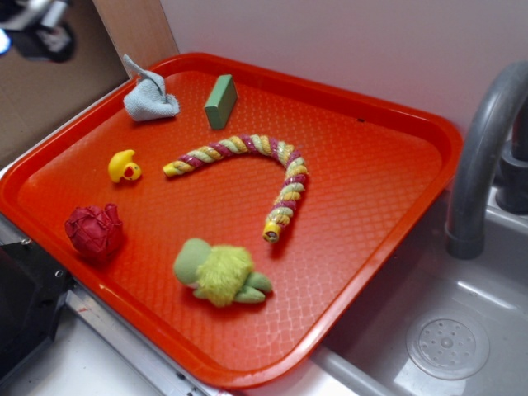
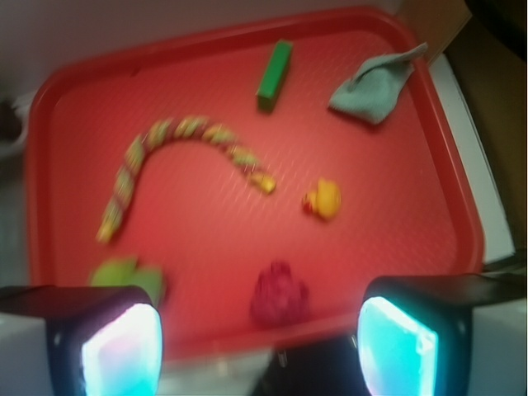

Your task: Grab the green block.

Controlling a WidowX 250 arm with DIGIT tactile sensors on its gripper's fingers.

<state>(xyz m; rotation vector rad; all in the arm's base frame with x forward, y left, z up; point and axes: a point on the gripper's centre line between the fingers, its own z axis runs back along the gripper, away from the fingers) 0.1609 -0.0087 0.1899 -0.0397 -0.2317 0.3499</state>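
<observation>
Hovering over the tray's [image 1: 429, 132] near edge, gripper [image 2: 260, 346] wide open and empty.
Block [image 2: 275, 74] stands on edge by the far rim; it could tip, or the jaws could snag the cloth [image 2: 375, 82] nearby.

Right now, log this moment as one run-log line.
phase: approach | end effector: open, empty, above tray near edge | green block: on edge, far side of tray, beside grey cloth, untouched | grasp: not yet

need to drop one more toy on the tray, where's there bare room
The biggest bare patch of the tray is its right side, between the rope and the rim by the faucet. A smaller patch lies under the rope's arch. The left side is crowded: cloth, green block, duck, red ball, plush.
</observation>
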